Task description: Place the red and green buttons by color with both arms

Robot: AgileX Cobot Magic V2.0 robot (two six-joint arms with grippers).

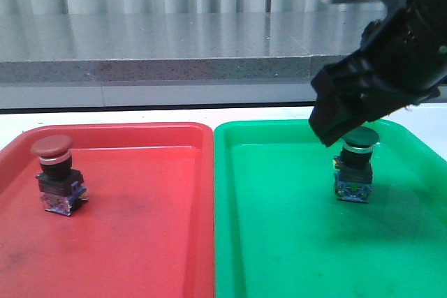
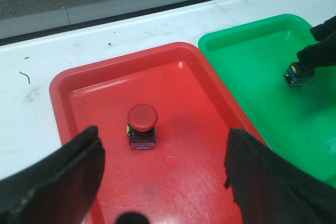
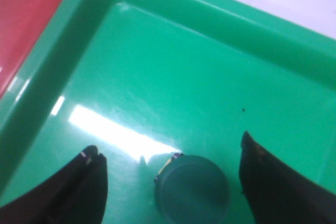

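Observation:
The red button [image 1: 54, 171] stands upright in the red tray [image 1: 140, 242], at its left. The left wrist view shows it [image 2: 142, 124] ahead of my left gripper [image 2: 164, 136], which is open, empty and raised above the red tray [image 2: 59, 94]. The green button [image 1: 354, 169] stands upright in the green tray [image 1: 279, 242], toward the back right. My right gripper [image 1: 341, 130] hovers just over its cap, open. In the right wrist view the green cap [image 3: 193, 186] sits between the spread fingers of the right gripper [image 3: 169, 149], untouched. The left arm is out of the front view.
The two trays lie side by side on a white table [image 2: 31, 77], the red tray's edge [image 3: 26, 14] next to the green tray's wall [image 3: 157, 51]. A grey stone ledge [image 1: 174, 68] runs along the back. The right arm [image 2: 321, 45] hangs over the green tray [image 2: 252, 61].

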